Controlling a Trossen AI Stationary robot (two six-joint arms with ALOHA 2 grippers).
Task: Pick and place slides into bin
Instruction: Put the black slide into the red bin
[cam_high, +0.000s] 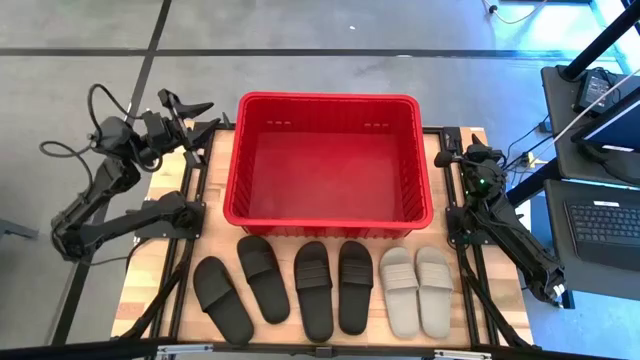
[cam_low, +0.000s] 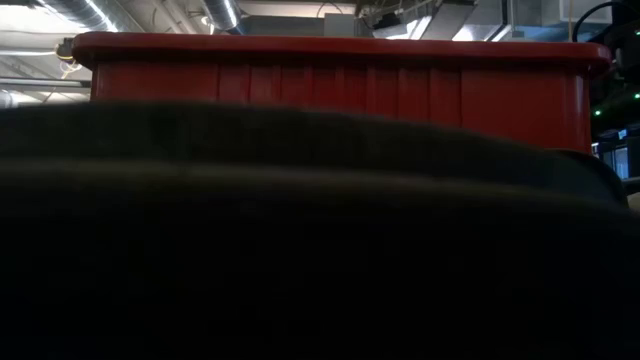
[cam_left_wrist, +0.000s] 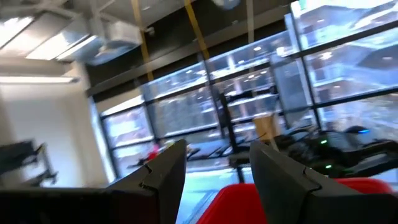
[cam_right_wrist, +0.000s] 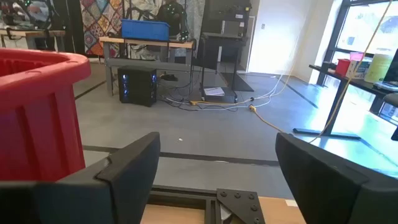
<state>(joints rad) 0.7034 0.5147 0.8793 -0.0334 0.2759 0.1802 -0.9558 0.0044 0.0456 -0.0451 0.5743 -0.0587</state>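
Observation:
The red bin stands at the middle of the table, toward the far side, with nothing in it. Six slides lie soles down in a row along the near edge. The row has two black pairs and a beige pair. My left gripper is open and raised off the bin's far left corner; it also shows in the left wrist view. My right gripper is open beside the bin's right wall and points toward the far edge; it also shows in the right wrist view. Both are empty.
In the low view a black slide close to the camera fills most of the picture, with the bin's wall behind it. Black frame rails run along the table's left and right sides. Desks with a laptop stand past the right edge.

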